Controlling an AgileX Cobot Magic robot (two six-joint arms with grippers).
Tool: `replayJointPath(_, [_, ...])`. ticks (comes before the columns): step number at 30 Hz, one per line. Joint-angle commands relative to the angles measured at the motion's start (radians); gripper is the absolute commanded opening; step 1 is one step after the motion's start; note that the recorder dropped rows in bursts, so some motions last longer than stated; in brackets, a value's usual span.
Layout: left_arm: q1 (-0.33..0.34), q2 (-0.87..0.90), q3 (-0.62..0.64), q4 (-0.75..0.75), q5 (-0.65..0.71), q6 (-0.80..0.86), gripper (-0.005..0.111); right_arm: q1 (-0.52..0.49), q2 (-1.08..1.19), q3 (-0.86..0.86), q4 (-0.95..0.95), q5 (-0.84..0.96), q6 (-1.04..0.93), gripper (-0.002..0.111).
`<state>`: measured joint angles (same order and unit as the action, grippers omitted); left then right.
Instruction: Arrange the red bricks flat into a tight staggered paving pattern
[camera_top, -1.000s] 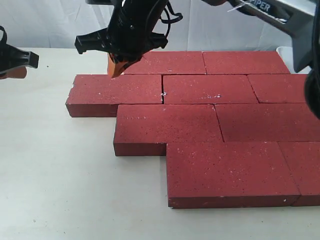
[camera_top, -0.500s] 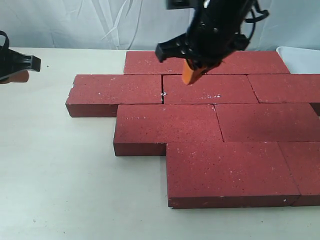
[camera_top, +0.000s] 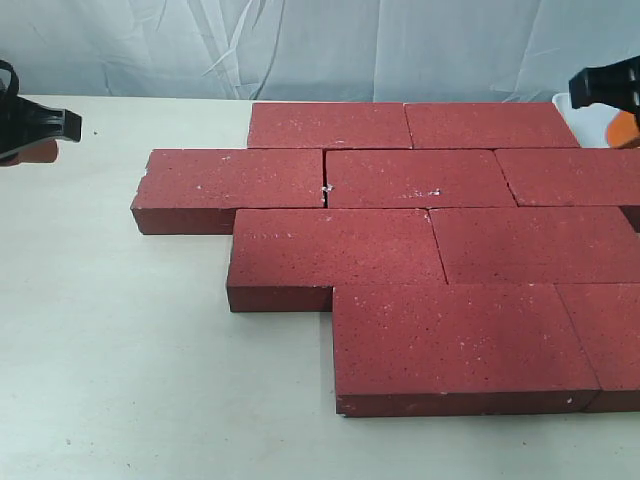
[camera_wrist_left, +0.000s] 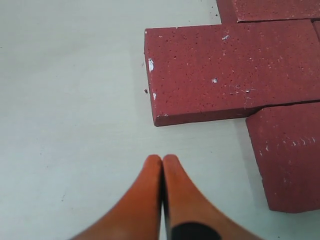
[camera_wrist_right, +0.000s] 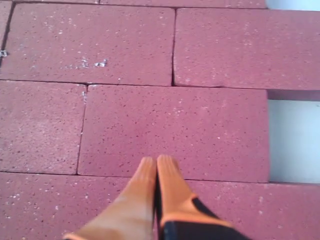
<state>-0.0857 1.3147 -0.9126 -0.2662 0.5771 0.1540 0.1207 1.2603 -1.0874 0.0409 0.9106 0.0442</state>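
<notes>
On table (camera_top: 120, 350): red bricks (camera_top: 420, 180) flat, staggered, seemingly tight; left gripper (camera_wrist_left: 162, 159), right gripper (camera_wrist_right: 156, 160) pressed together.

Free room: we find bare table (camera_top: 120, 380) left of and in front of the red bricks (camera_top: 400, 245). Obstacle: the bricks themselves, joints tight.
</notes>
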Motion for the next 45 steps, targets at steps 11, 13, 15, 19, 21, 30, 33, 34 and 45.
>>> replayJointPath(11, [-0.008,-0.005,0.004,-0.046,-0.008,-0.006,0.000,-0.010,-0.592,0.318,-0.258,-0.227,0.088,-0.001])
replayJointPath(13, [-0.008,-0.005,0.004,-0.048,-0.008,-0.006,0.000,-0.010,-0.679,0.362,-0.263,-0.255,0.088,-0.001])
replayJointPath(15, [-0.008,-0.005,0.004,-0.048,-0.008,-0.006,0.000,-0.010,-0.763,0.399,-0.263,-0.268,0.088,-0.001])
replayJointPath(19, [-0.008,-0.005,0.004,-0.047,-0.006,-0.006,0.000,-0.010,-0.929,0.457,-0.265,-0.253,0.088,-0.001])
replayJointPath(21, [-0.008,-0.005,0.004,-0.047,-0.006,-0.006,0.000,-0.010,-0.995,0.475,-0.265,-0.251,0.089,-0.001])
replayJointPath(30, [-0.008,-0.005,0.004,-0.047,-0.008,-0.006,0.000,-0.010,-1.114,0.596,-0.265,-0.296,0.091,-0.001])
replayJointPath(33, [-0.008,-0.005,0.004,-0.047,-0.010,-0.006,0.000,-0.010,-1.114,0.662,-0.257,-0.421,0.091,-0.001])
replayJointPath(34, [-0.008,-0.005,0.004,-0.047,-0.010,-0.006,0.000,-0.010,-1.114,0.687,-0.257,-0.469,0.091,-0.001])
replayJointPath(45, [-0.008,-0.005,0.004,-0.047,-0.010,-0.004,0.000,-0.010,-1.114,0.806,-0.185,-0.472,0.091,-0.001])
